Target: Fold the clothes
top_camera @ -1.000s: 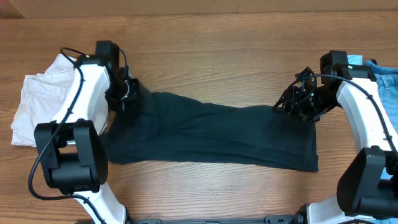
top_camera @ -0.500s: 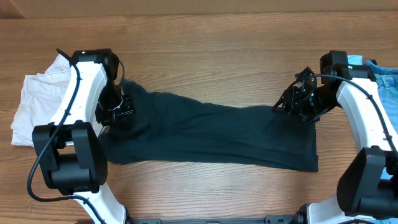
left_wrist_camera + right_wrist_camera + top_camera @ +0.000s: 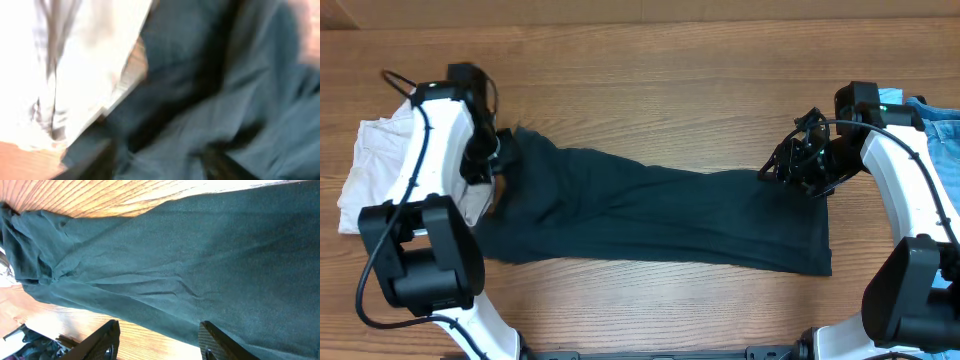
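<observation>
here the t-shirt (image 3: 660, 215) lies rumpled, right claw (image 3: 159, 327) parted over it.

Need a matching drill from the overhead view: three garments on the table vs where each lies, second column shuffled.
Things:
1. dark navy cotton T-shirt
2. cream-white fabric shorts
3. blue denim jeans

Places:
A. at the far right edge of the wooden table
B. at the left side of it
C. stretched across the middle

Pairs: 1-C; 2-B; 3-A
</observation>
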Available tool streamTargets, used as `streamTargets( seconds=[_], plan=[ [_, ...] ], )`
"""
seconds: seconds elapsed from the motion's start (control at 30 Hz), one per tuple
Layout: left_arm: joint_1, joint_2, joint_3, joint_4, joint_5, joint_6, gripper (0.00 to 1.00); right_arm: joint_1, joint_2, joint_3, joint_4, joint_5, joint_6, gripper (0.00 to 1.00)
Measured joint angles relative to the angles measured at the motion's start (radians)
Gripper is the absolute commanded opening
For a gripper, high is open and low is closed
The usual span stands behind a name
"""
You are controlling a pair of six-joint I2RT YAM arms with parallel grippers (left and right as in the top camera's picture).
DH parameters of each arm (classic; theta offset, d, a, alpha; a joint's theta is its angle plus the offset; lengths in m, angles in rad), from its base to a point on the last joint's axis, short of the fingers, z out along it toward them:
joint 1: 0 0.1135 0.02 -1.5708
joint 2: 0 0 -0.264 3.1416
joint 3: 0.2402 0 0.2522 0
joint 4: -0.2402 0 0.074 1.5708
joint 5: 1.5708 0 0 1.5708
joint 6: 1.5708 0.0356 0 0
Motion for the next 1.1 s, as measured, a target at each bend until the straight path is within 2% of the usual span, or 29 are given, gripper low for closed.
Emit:
streamTargets(
  seconds=[0.07,0.17,0.2,0.27,0.33,0.47,0.67,0.7,0.77,0.8,0.83,0.87,1.03,1.1],
  plan=[
    [0.01,0.0,0.004,0.128,0.031,0.026,0.7,0.0,0.0,0.0,0.001,0.0,0.0,0.55],
    [-0.022,0.003,0.006,0.225,0.061,0.083,0.68,0.0,0.0,0.0,0.005,-0.001,0.0,0.55],
    [-0.038,0.007,0.006,0.241,0.066,0.102,0.57,0.0,0.0,0.0,0.006,-0.001,0.0,0.55],
    [-0.075,0.029,0.007,0.254,0.071,0.14,0.24,0.0,0.0,0.0,0.006,-0.003,0.0,0.55],
    [-0.109,0.093,0.011,0.251,0.07,0.172,0.04,0.0,0.0,0.0,0.006,-0.004,0.0,0.55],
    [-0.097,0.191,0.01,0.225,0.063,0.157,0.04,0.0,0.0,0.0,0.007,-0.004,0.0,0.55],
    [-0.044,0.189,0.011,0.222,0.037,0.123,0.04,0.0,0.0,0.0,0.017,0.003,0.008,0.55],
    [-0.035,0.186,0.011,0.229,0.032,0.12,0.04,0.0,0.0,0.0,0.025,0.025,0.027,0.56],
    [-0.029,0.177,0.011,0.239,0.027,0.12,0.04,0.0,0.0,0.0,0.039,0.106,0.087,0.71],
    [-0.026,0.172,0.011,0.242,0.024,0.12,0.06,0.001,0.0,-0.004,0.052,0.153,0.116,0.75],
    [-0.024,0.169,0.011,0.246,0.024,0.12,0.11,0.001,0.0,-0.011,0.064,0.2,0.148,0.81],
    [-0.024,0.167,0.011,0.248,0.022,0.12,0.14,0.001,0.0,-0.027,0.085,0.24,0.175,0.82],
    [-0.024,0.167,0.011,0.271,0.017,0.107,0.48,-0.021,0.002,-0.166,0.204,0.339,0.256,0.8],
    [-0.024,0.166,0.011,0.281,0.017,0.108,0.55,-0.069,0.004,-0.177,0.22,0.343,0.267,0.81]
  ],
)
